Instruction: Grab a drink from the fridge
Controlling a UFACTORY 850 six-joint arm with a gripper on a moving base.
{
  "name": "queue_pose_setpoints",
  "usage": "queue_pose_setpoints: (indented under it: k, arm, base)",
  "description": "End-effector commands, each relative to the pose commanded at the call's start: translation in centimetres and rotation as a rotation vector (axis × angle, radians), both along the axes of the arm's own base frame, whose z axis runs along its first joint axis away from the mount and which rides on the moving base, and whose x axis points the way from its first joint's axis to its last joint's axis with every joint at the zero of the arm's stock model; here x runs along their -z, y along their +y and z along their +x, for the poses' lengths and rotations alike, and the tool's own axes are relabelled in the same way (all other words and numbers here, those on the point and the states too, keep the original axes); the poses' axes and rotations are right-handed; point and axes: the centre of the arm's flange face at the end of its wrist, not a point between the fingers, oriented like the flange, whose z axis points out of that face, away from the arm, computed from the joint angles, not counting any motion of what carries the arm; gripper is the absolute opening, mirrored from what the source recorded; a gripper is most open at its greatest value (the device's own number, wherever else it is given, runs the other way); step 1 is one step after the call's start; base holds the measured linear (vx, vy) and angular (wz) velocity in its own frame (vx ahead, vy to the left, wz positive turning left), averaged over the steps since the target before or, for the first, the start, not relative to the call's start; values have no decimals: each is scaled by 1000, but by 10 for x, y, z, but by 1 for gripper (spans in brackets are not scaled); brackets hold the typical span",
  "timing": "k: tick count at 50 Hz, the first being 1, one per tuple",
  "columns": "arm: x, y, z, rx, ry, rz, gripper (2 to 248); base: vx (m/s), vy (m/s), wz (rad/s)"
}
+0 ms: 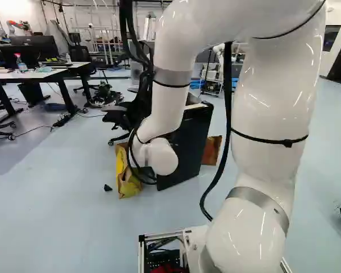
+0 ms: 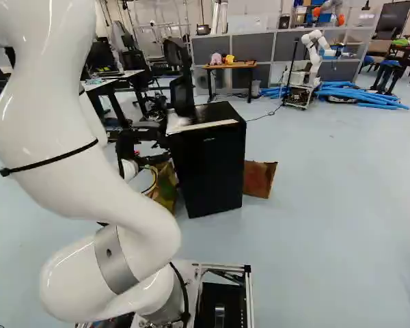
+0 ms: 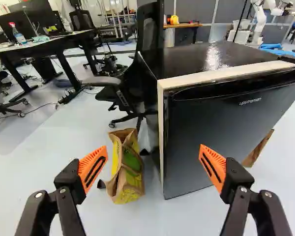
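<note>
The end effector (image 3: pixel 153 157) is wide open, its two fingers standing well apart with the orange pads (image 3: pixel 93 168) turned toward each other, and it has hold of nothing. Ahead of it is the black fridge (image 3: pixel 216 137), upright on the floor (image 3: pixel 78 211), and its door looks closed, with a pale strip (image 3: pixel 231 73) along the door's upper edge. The drink cannot be seen, because the door hides the inside of the fridge. In the wrist view the fridge door is ahead of one finger, while a brown paper bag (image 3: pixel 130 167) with yellow and green parts stands ahead, between the two fingers. This bag is just beside the fridge, and near it on the floor lies a small dark piece (image 1: pixel 107 187). On the opposite side of the fridge is a brown panel (image 2: pixel 260 179), leaning a little. A black office chair (image 3: pixel 150 29) is behind the bag, close to the fridge. The white arm (image 1: pixel 267 114) rises at the right of the left base view and reaches forward, with its wrist near the bag. At the left of that view, a long surface (image 1: pixel 45 74) carries a spray bottle (image 1: pixel 21 63) and dark monitors (image 1: pixel 37 46). Farther away, in the right base view, another robot (image 2: pixel 314 58) stands beside blue tubes (image 2: pixel 362 96).
</note>
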Motion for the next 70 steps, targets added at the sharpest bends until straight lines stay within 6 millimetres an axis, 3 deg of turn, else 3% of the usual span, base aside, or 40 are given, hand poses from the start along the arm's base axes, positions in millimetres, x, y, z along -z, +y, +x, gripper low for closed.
queue_pose_setpoints:
  k: [25,60,70]
  arm:
    - [21,21,18,87,-68,-26,247]
    - [54,22,47,279,-158,-87,247]
    - [53,21,55,332,-185,-87,247]
  base:
    - [0,0,0]
    - [0,0,0]
    - [0,0,0]
